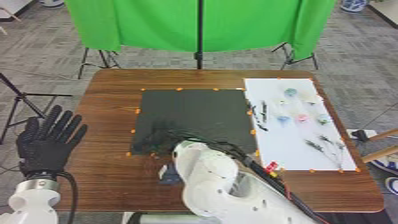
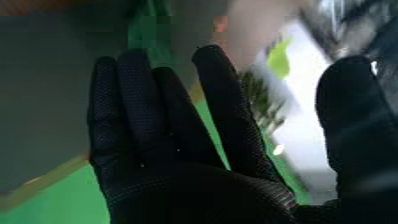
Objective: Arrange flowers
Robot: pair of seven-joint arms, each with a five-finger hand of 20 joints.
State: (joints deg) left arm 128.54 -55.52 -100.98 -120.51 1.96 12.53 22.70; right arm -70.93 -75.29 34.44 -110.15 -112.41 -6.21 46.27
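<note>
In the head view my right hand point(image 1: 166, 135) is over the lower part of the black mat point(image 1: 191, 107), its black glove hard to tell from the mat. In the right wrist view the same hand point(image 2: 191, 175) has straight, slightly spread fingers and holds nothing visible. My left hand point(image 1: 50, 145) is open beside the table's left edge, fingers straight. On the white sheet point(image 1: 266, 90) at the right lie a pink flower point(image 1: 302, 118), a blue flower point(image 1: 283, 119), a pale blue-green flower point(image 1: 290, 92) and green sprigs point(image 1: 314, 145). A dark green sprig point(image 2: 265, 97) appears behind my right hand's fingers.
Orange markers line the mat and sheet on the brown table point(image 1: 115, 90). A small dark and white object point(image 1: 169, 173) is below the mat, beside my right arm. Dark slender pieces point(image 1: 258, 114) lie along the sheet's left edge. A green cloth point(image 1: 142, 25) hangs behind the table.
</note>
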